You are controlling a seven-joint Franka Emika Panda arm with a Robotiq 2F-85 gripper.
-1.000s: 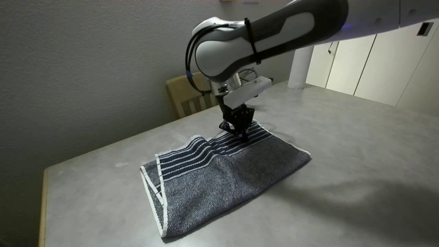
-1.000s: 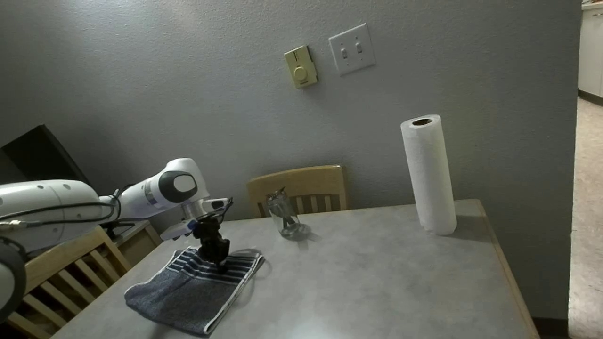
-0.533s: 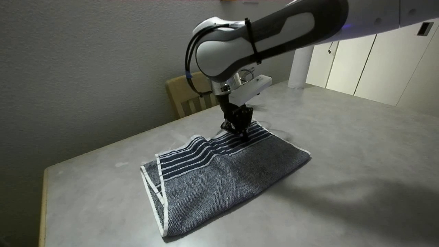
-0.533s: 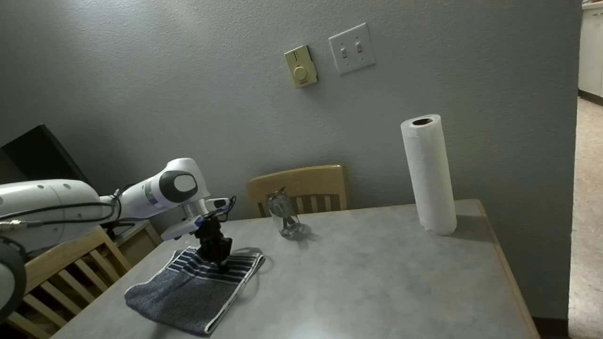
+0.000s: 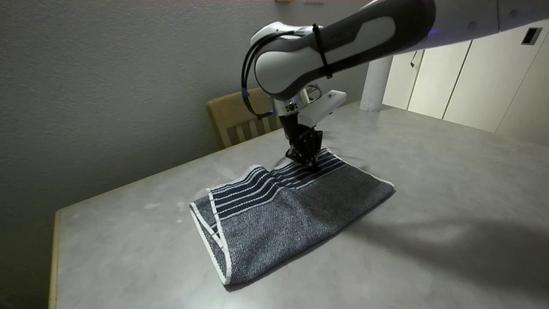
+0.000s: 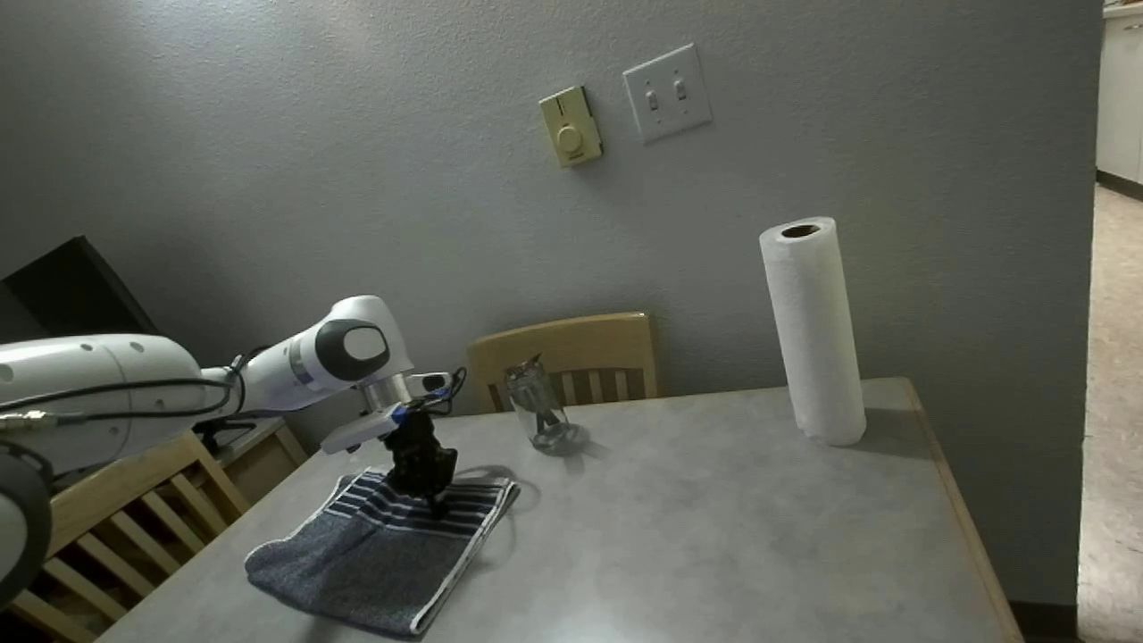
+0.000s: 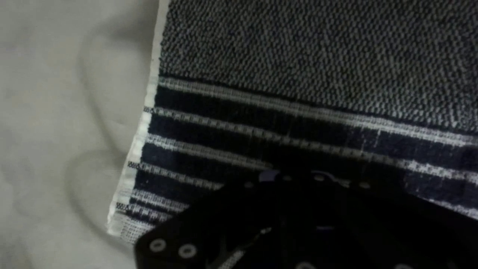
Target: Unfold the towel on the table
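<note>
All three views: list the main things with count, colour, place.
Broad matte table: one, light grey, foreground
Rectangular striped terry towel: one, blue-grey, layered on table
Slatted wooden chairs: two, tan, at table edges
Tall paper roll: one, white, on table
Cylindrical glassy container: one, clear, on table
Boxy dial control: one, yellowish, on grey wall
Rectangular switch plate: one, white, on wall
Flat screen-like panel: one, black, background
Flat cabinet doors: several, white, background
Jointed arm: one, white and grey, above table
Mechanical gripper: one, black, at towel's striped end

In an exterior view, the light grey tabletop [image 6: 714, 527] carries a folded towel [image 6: 366, 572] at eight o'clock — glass [image 6: 534, 400] at eleven, paper roll [image 6: 813, 339] at two.
</note>
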